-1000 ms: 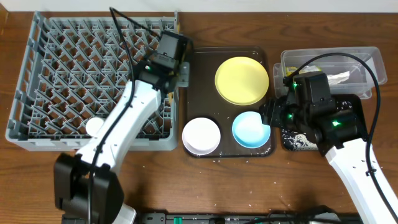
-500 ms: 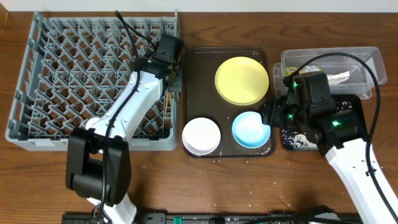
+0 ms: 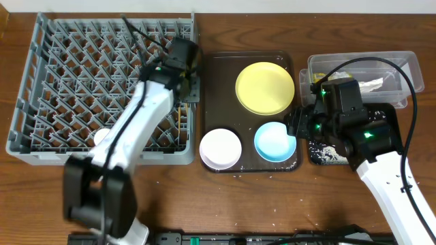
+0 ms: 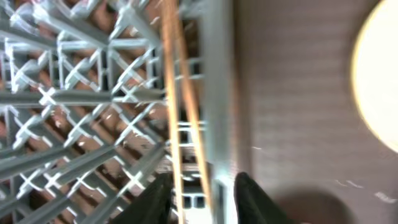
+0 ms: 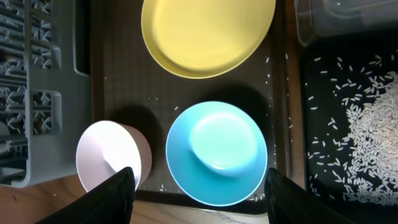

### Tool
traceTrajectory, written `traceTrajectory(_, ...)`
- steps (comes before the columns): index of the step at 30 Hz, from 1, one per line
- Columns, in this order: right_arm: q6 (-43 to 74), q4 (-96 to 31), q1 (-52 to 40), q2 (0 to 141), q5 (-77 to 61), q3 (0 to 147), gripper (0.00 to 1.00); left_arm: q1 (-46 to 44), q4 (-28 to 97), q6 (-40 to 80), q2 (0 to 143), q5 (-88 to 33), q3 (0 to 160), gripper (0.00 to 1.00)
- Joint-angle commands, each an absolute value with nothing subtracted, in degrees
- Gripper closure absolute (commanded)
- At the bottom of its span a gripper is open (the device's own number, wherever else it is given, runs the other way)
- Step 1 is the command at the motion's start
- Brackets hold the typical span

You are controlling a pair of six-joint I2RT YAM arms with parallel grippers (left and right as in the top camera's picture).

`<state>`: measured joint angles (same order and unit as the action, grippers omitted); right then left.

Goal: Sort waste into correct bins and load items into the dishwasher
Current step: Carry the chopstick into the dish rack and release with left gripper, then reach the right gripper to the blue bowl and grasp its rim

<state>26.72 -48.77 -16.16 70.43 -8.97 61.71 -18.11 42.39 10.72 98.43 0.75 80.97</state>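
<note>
My left gripper (image 3: 188, 87) hovers open over the right edge of the grey dish rack (image 3: 68, 68). In the left wrist view its fingers (image 4: 203, 177) straddle the two wooden chopsticks (image 4: 177, 106), which lie in the rack (image 4: 74, 99); they also show from overhead (image 3: 180, 117). A white cup (image 3: 102, 138) sits in the rack's front. My right gripper (image 5: 199, 174) is wide open above the light blue bowl (image 5: 216, 152), not touching it. The pink bowl (image 5: 112, 155) and the yellow plate (image 5: 208, 31) are beside it. The clear tub (image 3: 402, 64) holds a white napkin (image 3: 373, 84).
The plate (image 3: 265, 87), pink bowl (image 3: 220, 148) and blue bowl (image 3: 275, 141) rest on a dark brown serving tray (image 3: 218, 75) with scattered rice grains. The black tray (image 5: 354, 124) of rice lies to the right under my right arm. Rice grains dot the table's front.
My left gripper has moved down slightly over the rack's right edge, and the chopsticks now lie in the rack. The right arm has not moved.
</note>
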Motion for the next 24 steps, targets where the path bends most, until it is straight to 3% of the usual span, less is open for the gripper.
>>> traceTrajectory(1, 26.3, -48.88, -16.58, 70.46, -7.97, 61.76, 0.37, -18.06, 42.46, 11.22, 89.49, -10.11, 82.0, 0.49)
traceTrajectory(3, 24.25, -48.93, -16.58, 70.46, -7.97, 61.76, 0.38, -18.06, 42.44, 11.22, 85.56, -12.88, 82.0, 0.38)
traceTrajectory(9, 18.11, -49.89, -17.67, 70.52, -7.97, 61.73, 0.44, -18.06, 43.11, 11.22, 75.55, -14.52, 82.0, 0.24)
traceTrajectory(18, 16.53, -49.63, -25.63, 74.48, -4.01, 61.69, 0.47, -18.06, 46.3, 11.22, 69.34, -14.52, 82.0, 0.15)
traceTrajectory(24, 19.7, -48.27, -28.99, 80.49, -2.83, 61.69, 0.49, -18.06, 49.25, 11.22, 68.66, -14.52, 82.0, 0.14)
